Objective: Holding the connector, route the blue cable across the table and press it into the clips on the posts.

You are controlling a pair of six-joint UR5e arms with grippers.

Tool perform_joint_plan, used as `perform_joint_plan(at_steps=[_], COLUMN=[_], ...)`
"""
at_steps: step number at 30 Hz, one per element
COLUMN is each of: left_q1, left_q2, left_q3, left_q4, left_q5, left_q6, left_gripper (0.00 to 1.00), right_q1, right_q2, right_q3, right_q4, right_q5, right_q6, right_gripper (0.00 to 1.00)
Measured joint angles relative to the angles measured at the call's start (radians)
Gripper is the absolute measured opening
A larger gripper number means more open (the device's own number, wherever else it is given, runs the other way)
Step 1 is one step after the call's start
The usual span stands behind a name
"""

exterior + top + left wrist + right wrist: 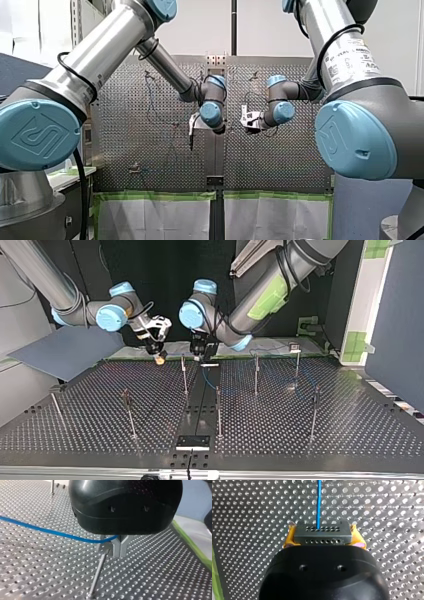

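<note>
In the right wrist view my right gripper (323, 539) is shut on a grey perforated connector (322, 531), its yellow pads (289, 537) at either end. The blue cable (319, 502) leaves the connector straight ahead over the perforated table. In the left wrist view my left gripper (113, 552) has its metal fingers shut on the blue cable (50, 531), which trails off to one side. A thin post (98, 573) stands just under those fingers. In the top view my right gripper (159, 359) and my left gripper (203, 359) hang side by side near the table's far edge.
Several thin posts stand on the perforated table (350, 430), among them ones at the middle (218, 412) and toward the right (256, 375). A black plate (192, 441) lies at the near edge. A grey board (65, 352) leans at the top view's left.
</note>
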Motion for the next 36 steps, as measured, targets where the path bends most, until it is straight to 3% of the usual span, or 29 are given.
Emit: perform_joint_plan(at_steps=[9, 12, 26, 36], left_q1=[0.017, 0.018, 0.024, 0.041], left_q2=[-0.024, -0.050, -0.069, -0.070], left_q3=[0.017, 0.022, 0.038, 0.089], left_q4=[0.001, 0.001, 0.004, 0.005], left_q5=[0.027, 0.035, 0.056, 0.076], left_q6=[-0.002, -0.005, -0.027, -0.036], left_gripper=[0.00, 0.00, 0.00, 0.00], right_q1=[-0.014, -0.016, -0.026, -0.042], right_q2=[0.002, 0.003, 0.019, 0.031], right_q3=[-0.008, -0.010, -0.011, -0.022], right_q4=[-0.043, -0.047, -0.049, -0.050], right_q5=[-0.049, -0.058, -0.061, -0.062], right_q6=[0.041, 0.048, 0.059, 0.068], right_gripper=[0.00, 0.00, 0.00, 0.00])
